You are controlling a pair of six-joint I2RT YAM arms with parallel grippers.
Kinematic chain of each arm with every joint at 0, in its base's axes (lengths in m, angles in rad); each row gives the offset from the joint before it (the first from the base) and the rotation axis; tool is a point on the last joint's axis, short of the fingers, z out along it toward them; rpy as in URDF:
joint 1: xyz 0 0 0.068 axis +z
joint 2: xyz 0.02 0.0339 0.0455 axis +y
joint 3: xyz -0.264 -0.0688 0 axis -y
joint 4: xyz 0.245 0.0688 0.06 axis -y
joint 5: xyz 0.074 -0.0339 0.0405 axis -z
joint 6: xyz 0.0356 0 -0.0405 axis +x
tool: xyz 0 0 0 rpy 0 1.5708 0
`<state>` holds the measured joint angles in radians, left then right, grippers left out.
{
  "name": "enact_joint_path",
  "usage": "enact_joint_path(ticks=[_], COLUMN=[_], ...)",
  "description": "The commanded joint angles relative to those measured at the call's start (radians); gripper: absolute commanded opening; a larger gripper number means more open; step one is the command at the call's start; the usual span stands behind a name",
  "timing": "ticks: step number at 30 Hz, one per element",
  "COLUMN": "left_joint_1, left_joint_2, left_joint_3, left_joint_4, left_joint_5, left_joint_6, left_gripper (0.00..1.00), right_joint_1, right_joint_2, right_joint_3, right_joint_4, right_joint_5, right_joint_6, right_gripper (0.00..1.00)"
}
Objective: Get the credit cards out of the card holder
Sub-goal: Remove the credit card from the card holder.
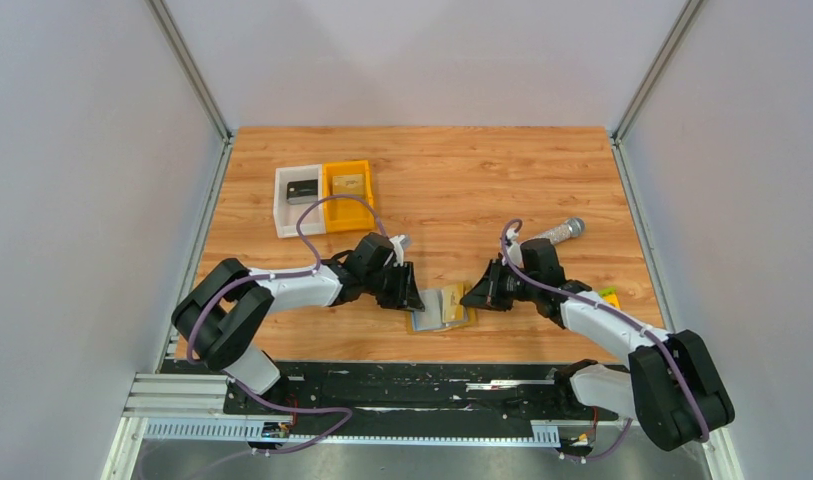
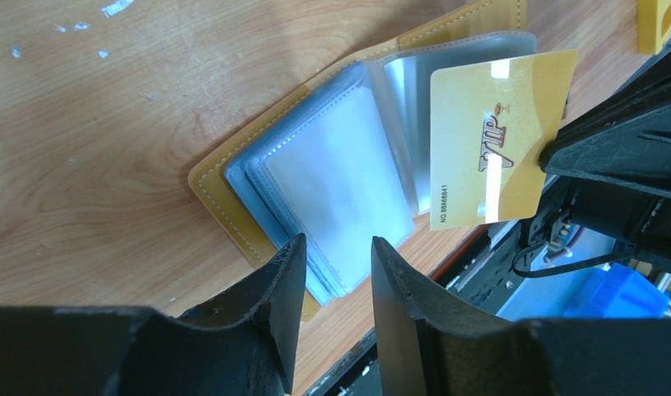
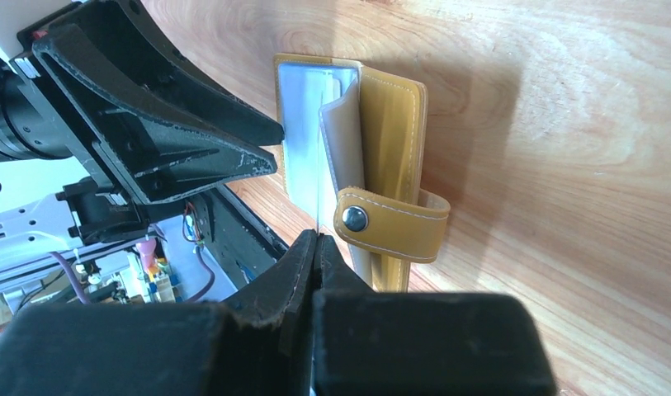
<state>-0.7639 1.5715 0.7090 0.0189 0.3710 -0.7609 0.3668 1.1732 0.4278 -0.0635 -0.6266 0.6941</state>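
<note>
Right wrist view: right gripper (image 3: 317, 239) jaws pressed together on one edge of the gold VIP card (image 2: 489, 140), which stands over the open card holder (image 2: 224, 198) lying flat straight ahead, between both arms; left gripper (image 2: 337, 245), jaws spread, hovers over the holder's opposite half, equally near.

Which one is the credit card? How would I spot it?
Look at the near edge of the wooden table, between the two arms, where the open mustard card holder lies. The gold card pinched by the right gripper is opaque and stamped VIP, unlike the clear sleeves.
</note>
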Motion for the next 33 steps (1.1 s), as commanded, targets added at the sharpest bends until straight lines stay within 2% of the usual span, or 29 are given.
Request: enact_joint_path(ticks=[1,9,17,30,33], left_joint_1=[-0.002,-0.002,-0.002,0.001,0.003], left_joint_2=[-0.051,-0.083,-0.103,-0.137,-0.138], left_joint_3=[0.014,-0.003,-0.035,-0.156,-0.186], left_joint_4=[0.045,0.095,0.244,0.615,0.713], left_joint_5=[0.034,0.052,0.112,0.16,0.164], left_joint_6=[-0.03,-0.059,-0.132,-0.325,-0.363], left_gripper=[0.45,0.52,0.6,0.6,0.53], right_joint_1=[-0.003,-0.004,-0.004,-0.002,-0.003], right_joint_2=[-0.036,-0.054,-0.083,-0.087,-0.077], right_joint_3=[0.025,0.012,-0.026,-0.05,-0.049], right_joint_4=[0.079,0.166,0.302,0.384,0.382], right_joint_5=[0.011,-0.018,-0.087,-0.172,-0.188], right_joint_6=[0.057,0.135,0.226,0.265,0.257], right_gripper=[0.0,0.0,0.0,0.0,0.0])
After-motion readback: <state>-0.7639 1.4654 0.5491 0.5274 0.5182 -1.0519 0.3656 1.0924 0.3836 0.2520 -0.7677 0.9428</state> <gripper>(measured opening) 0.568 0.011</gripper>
